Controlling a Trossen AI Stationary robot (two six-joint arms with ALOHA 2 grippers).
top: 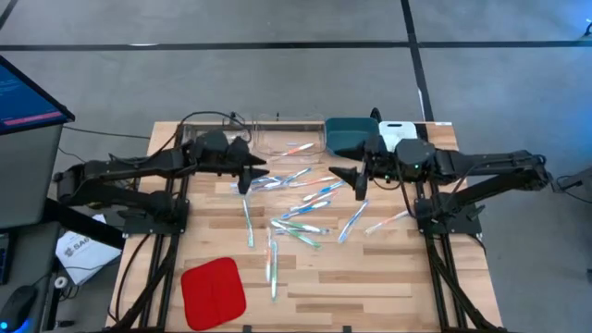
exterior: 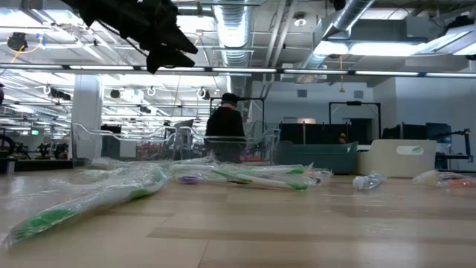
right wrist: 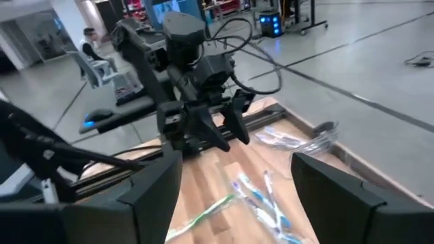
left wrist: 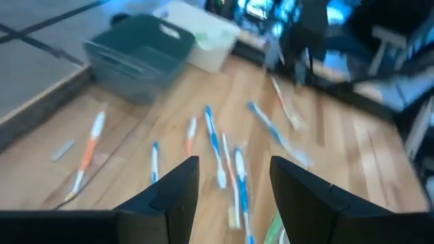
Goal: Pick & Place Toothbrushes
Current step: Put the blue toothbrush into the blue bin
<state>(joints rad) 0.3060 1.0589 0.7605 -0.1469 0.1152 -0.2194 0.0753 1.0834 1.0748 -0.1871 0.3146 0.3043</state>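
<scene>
Hovering both arms above the scattered toothbrushes (top: 301, 208) mid-table, I see the left gripper (top: 244, 181) and right gripper (top: 353, 181) open and empty. I should single out one brush lying apart, straddling its handle crosswise before closing.

Toothbrushes (top: 305, 208): thin translucent sticks, blue, green, orange accents, lying flat, scattered mid-table; one orange inside clear bin (top: 287, 139).
</scene>
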